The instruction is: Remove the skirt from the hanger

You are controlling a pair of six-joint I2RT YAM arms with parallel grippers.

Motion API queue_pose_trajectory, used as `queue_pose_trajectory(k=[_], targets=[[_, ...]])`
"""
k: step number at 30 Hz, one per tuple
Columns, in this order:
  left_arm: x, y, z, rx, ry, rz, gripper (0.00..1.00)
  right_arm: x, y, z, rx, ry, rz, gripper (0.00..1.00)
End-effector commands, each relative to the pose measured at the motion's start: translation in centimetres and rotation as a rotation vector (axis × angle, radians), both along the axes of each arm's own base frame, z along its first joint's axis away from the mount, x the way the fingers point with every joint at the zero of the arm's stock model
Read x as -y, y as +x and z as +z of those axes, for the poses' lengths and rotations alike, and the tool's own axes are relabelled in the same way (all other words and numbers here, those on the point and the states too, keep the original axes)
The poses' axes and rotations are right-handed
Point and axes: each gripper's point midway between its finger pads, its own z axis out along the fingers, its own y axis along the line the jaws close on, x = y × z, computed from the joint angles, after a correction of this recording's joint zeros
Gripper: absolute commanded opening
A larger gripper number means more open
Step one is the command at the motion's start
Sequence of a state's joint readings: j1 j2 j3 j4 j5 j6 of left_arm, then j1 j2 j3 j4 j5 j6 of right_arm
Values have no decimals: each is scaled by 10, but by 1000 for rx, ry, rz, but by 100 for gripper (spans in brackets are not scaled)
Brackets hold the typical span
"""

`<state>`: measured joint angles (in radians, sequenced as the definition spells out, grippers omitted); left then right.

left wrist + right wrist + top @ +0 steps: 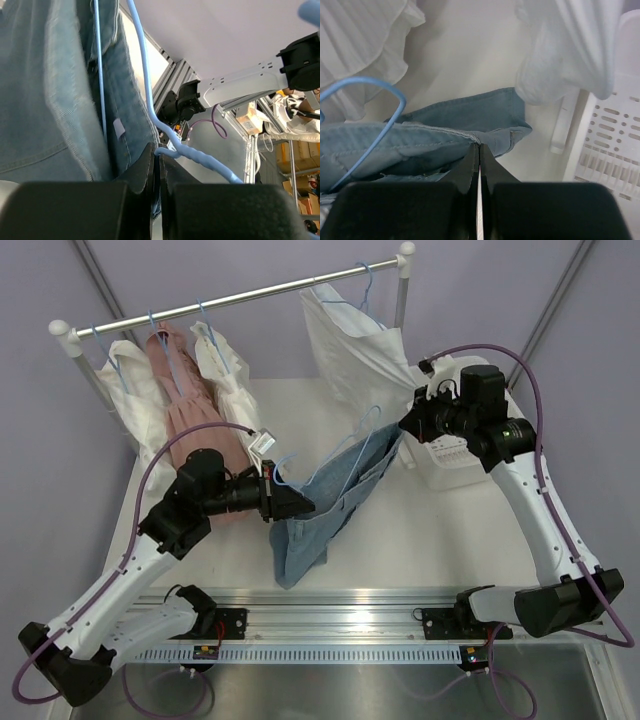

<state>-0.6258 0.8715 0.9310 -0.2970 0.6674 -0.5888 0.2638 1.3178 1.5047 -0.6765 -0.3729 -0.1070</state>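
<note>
Mid-removal: the skirt (pixel 330 495) is gripped by the closed right gripper (pixel 479 147), the hanger (pixel 200 158) by the closed left gripper (pixel 303 506), so a pull toward opposite table (pixel 420 540) edges is probably needed.

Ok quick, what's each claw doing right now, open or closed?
Left claw: closed, pinching the blue hanger beside the denim skirt.
Right claw: closed on the skirt's edge.
</note>
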Motion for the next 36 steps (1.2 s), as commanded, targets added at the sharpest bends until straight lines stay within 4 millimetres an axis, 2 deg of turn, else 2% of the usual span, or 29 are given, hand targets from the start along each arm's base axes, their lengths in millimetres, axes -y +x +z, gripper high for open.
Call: queue_pose_trajectory(k=[1,2,3,7,12,17,18,19,20,22,23,25,27,28,29,32,33,35,36], targets=[[1,1,36,88,-106,22,0,-19,-13,15,91,59,176,0],[2,3,40,74,-131,35,0,-24,-17,7,74,65,209,0],[4,7,55,119,-185,45,0,-31,-25,6,64,87,271,0],[12,27,85,154,-299,102,0,-43,-40,-6,16,132,366,0],[18,51,114,177,-395,169,0,-38,-40,-21,7,104,340,0],[13,66,114,200,-314,249,0,-26,-32,-41,-4,17,296,0],[9,71,100,164,-256,292,0,-25,-33,-49,-31,8,300,0],[5,71,101,168,-237,311,0,-24,-34,-54,-42,3,305,2],[-2,69,89,152,-178,334,0,-25,-36,-61,-47,-4,332,3],[-15,74,82,154,-127,407,0,-27,-43,-68,-65,-1,363,8],[-22,71,73,136,-90,431,0,-29,-49,-70,-68,0,405,15],[-32,77,69,136,-56,495,0,-31,-55,-69,-69,2,435,25],[-40,83,66,129,-16,545,0,-32,-59,-64,-51,-2,461,43],[-41,86,67,132,-2,559,0,-31,-60,-62,-44,-5,466,50],[-40,91,68,127,14,566,0,-30,-61,-60,-35,-10,469,63],[-39,104,72,131,51,599,0,-28,-69,-50,10,-17,477,84],[-36,114,80,137,58,616,0,-25,-73,-43,38,-15,477,92],[-32,124,88,147,72,627,0,-25,-83,-41,56,9,513,97],[-33,130,108,172,48,645,0,-21,-87,-36,81,15,512,99]])
